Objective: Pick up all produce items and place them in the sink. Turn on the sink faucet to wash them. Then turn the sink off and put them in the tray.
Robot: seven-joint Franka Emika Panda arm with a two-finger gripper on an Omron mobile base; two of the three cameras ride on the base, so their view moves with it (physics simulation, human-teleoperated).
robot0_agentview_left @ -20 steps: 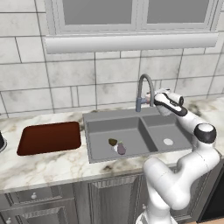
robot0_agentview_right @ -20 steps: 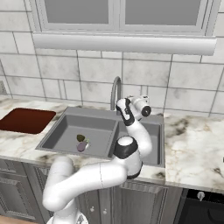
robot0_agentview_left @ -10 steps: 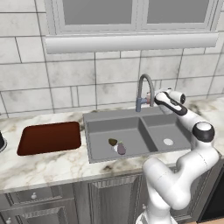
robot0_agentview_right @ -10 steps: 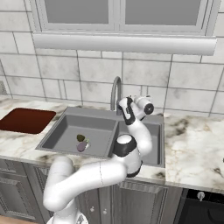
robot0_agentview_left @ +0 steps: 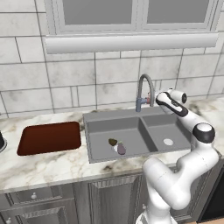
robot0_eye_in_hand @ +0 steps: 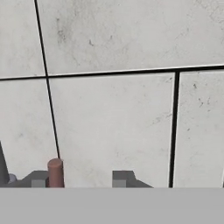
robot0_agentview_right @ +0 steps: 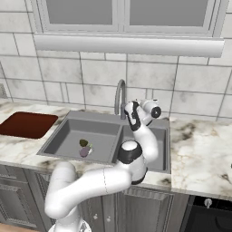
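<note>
The purple eggplant (robot0_agentview_left: 121,149) and the smaller olive-brown produce item (robot0_agentview_left: 112,141) lie together in the left basin of the grey sink (robot0_agentview_left: 101,129); the right base view shows the eggplant (robot0_agentview_right: 84,152), the olive-brown item (robot0_agentview_right: 84,143) and the sink (robot0_agentview_right: 68,136) too. My gripper (robot0_agentview_left: 155,99) is up at the back of the sink beside the base of the gooseneck sink faucet (robot0_agentview_left: 145,89). In the hand view my gripper (robot0_eye_in_hand: 81,179) is open, facing the tiled wall, with a small reddish faucet handle (robot0_eye_in_hand: 55,172) standing between the tips, close to the left fingertip (robot0_eye_in_hand: 38,180). The tray (robot0_agentview_left: 50,137) sits left of the sink.
The reddish-brown tray (robot0_agentview_right: 27,124) holds nothing. Marble counter (robot0_agentview_right: 199,149) stretches right of the sink. Behind the faucet (robot0_agentview_right: 120,97) rises the tiled wall, with a window ledge (robot0_agentview_left: 131,43) above. The right basin has a pale drain (robot0_agentview_left: 168,141).
My jaws have gone from shut to open at the faucet's base. The hand has barely shifted, and the produce in the left basin has not moved.
</note>
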